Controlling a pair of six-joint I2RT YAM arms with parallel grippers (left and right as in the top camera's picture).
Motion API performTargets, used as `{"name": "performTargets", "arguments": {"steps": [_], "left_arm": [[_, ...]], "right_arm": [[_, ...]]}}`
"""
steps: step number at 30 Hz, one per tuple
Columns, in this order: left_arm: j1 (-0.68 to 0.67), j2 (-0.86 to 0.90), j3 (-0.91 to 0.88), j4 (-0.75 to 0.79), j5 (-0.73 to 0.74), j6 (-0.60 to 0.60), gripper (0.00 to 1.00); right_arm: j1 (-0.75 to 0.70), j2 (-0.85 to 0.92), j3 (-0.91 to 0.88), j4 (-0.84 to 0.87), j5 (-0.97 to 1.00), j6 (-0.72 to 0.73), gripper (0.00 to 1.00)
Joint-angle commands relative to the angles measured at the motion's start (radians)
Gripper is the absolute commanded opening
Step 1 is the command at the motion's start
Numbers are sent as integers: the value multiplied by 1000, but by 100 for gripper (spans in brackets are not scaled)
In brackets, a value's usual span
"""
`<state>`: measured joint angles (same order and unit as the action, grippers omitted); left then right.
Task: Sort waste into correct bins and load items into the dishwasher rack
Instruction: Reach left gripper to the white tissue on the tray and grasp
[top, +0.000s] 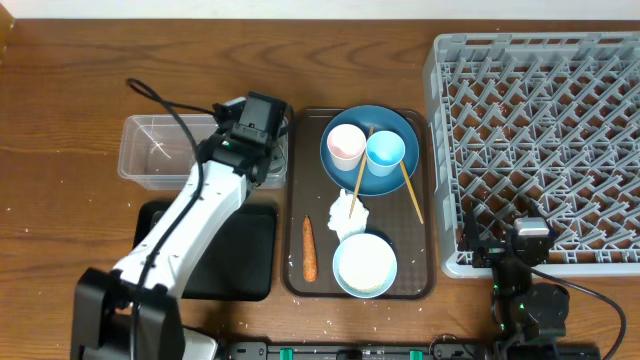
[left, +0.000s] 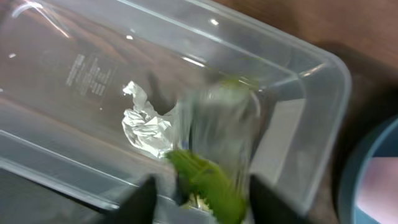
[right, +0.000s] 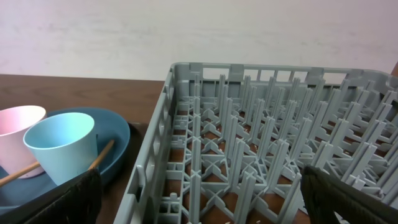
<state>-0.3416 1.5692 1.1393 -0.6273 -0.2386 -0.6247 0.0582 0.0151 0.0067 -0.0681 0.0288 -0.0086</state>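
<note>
The right claw (right: 214, 199) is closest to the robot. It waits at the near edge of the big square grey plastic rack with pegs (top: 540, 100). Its two fingers are wide apart and hold nothing.

On the near end of the brown serving tray (top: 300, 150) sits the round pale blue-white bowl (top: 365, 265). The small orange carrot (top: 309, 250) lies just beside it. The flat black tray (top: 245, 250) lies to their left.

A bit farther along is a crumpled white napkin. Then comes the big round blue plate (top: 400, 125). The small pink cup (top: 347, 146) and the small light-blue cup (top: 386, 150) stand on it. Two thin wooden chopsticks (top: 412, 195) lean across it.

Farthest off, the left claw (left: 205, 202) hangs over the right end of the clear plastic tub (top: 150, 150). The crumpled white-and-green paper wrapper (left: 149, 127) is down inside the tub walls, partly between the fingers. The fingers stand apart, and the claw seems to have let the wrapper go. The wrapper is blurry, so that is not sure.

The step in hand looks like dropping the wrapper into its bin. The carrot, the napkin and all the dishes are not sorted yet.

Next, the left claw should stay over the tub and close on the wrapper again. The carrot is thin and lies flat. The claw will later need to come down low and close across its narrow middle.
</note>
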Motion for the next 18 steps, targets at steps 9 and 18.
{"name": "performTargets", "arguments": {"steps": [9, 18], "left_arm": [[3, -159, 18, -2, 249, 101, 70], [-150, -183, 8, -74, 303, 77, 45]], "right_arm": [[-19, 0, -1, -4, -3, -7, 99], [-19, 0, -1, -4, -3, -7, 99]]}}
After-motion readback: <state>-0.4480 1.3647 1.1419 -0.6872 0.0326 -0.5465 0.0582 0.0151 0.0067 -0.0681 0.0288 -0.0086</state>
